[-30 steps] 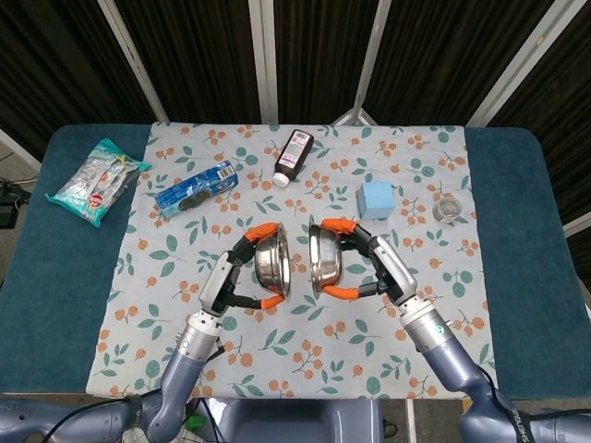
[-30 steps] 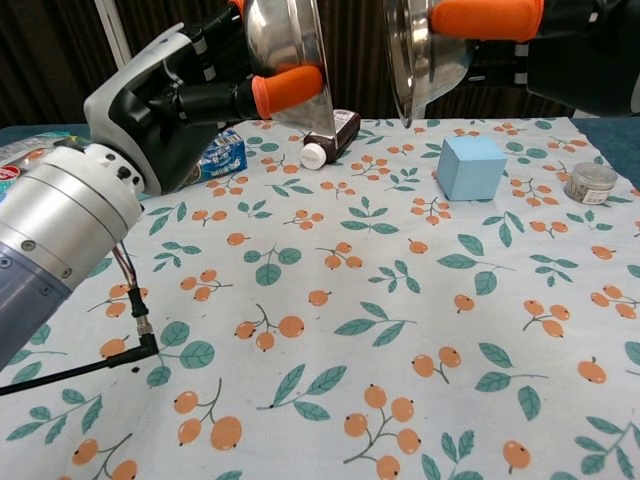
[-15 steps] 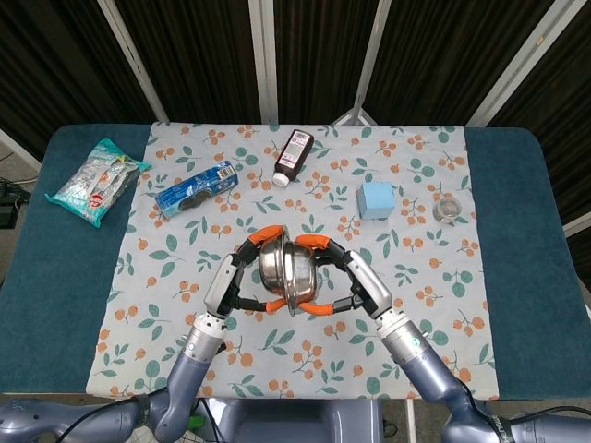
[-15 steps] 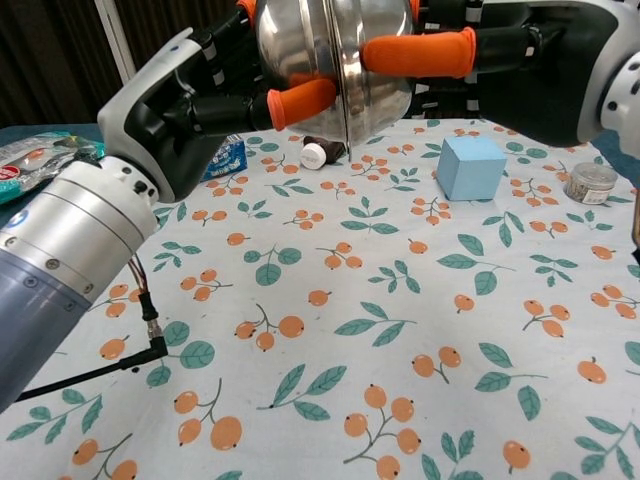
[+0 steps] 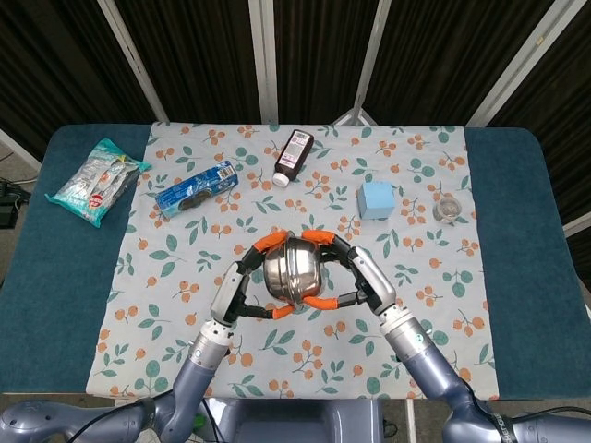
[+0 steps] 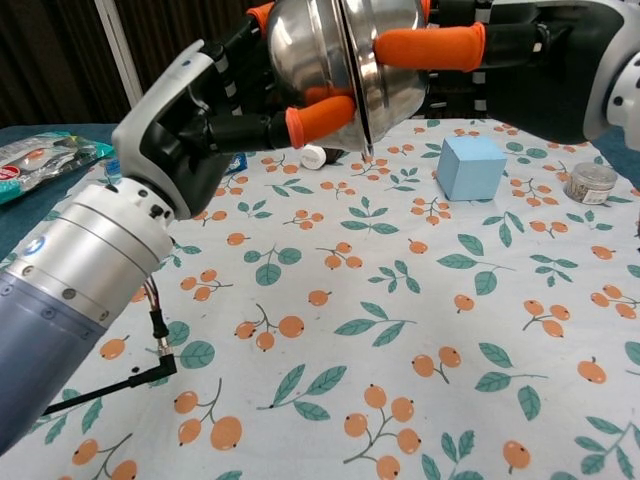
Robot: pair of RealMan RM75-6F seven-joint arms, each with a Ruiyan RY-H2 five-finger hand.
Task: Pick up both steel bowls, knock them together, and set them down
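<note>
Two steel bowls are held rim to rim above the middle of the cloth. My left hand (image 5: pixel 242 288) grips the left bowl (image 5: pixel 280 270), and my right hand (image 5: pixel 362 277) grips the right bowl (image 5: pixel 306 269). In the chest view the left bowl (image 6: pixel 303 45) and the right bowl (image 6: pixel 392 75) meet along one edge near the top of the frame. The left hand (image 6: pixel 215 105) and the right hand (image 6: pixel 500 55) wrap them with orange fingertips. Both bowls are tipped on their sides, clear of the table.
A dark bottle (image 5: pixel 294 156) lies at the back centre. A blue packet (image 5: pixel 195 188) and a snack bag (image 5: pixel 97 181) lie to the left. A light blue cube (image 5: pixel 376 198) and a small glass jar (image 5: pixel 447 209) sit to the right on the patterned cloth (image 5: pixel 166 277).
The two bowls were apart a second ago; both hands swung inward and brought them together. Since half a second ago they stay pressed together and have shifted slightly to the right.
</note>
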